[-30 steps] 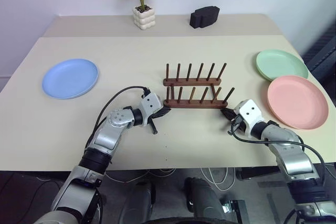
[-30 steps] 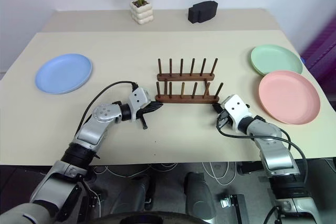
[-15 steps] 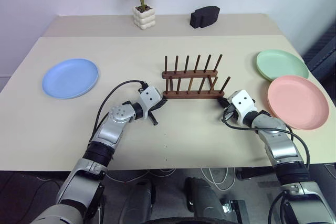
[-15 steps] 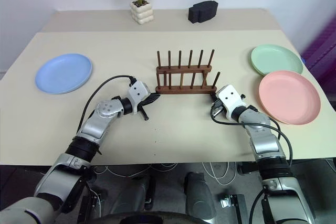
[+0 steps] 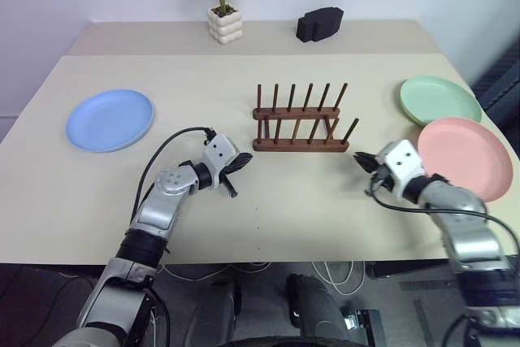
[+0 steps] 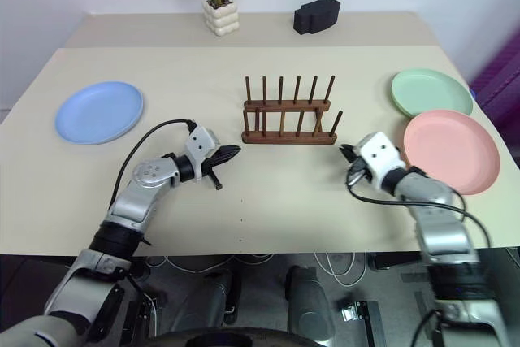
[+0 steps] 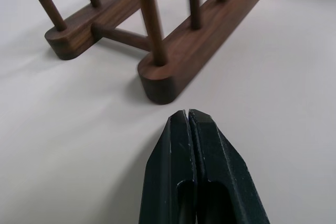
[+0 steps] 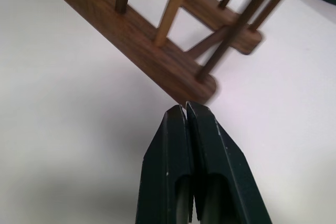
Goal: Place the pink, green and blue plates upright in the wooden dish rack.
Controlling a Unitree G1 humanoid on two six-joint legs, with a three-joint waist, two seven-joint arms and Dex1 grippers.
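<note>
- Plates first, starting at the robot's left: the blue plate [image 5: 109, 119] lies flat on the table [image 5: 244, 217], well apart from everything else. It looks like light, stiff plastic with a smooth, likely slippery face; I judge the raised rim is the only place to pinch, one finger under the lip and one on top.
- Left gripper [image 5: 236, 163] hovers just beside the left end of the wooden dish rack [image 5: 299, 125], its two black fingers [image 7: 181, 145] pressed together on nothing.
- Rack stands mid-table, empty, two rails with thin upright pegs. It looks light enough to slide or tip if a plate is pushed hard against the pegs, so a plate should go down between pegs gently.
- Right gripper [image 5: 365, 162] sits near the rack's right end, not touching it; in the right wrist view its fingers [image 8: 178, 129] appear closed together, holding nothing.
- Pink plate [image 5: 461, 157] lies flat near the right table edge, just beside the right gripper; same rim hold applies.
- Green plate [image 5: 437, 100] lies flat just behind the pink one, nearly touching it.
</note>
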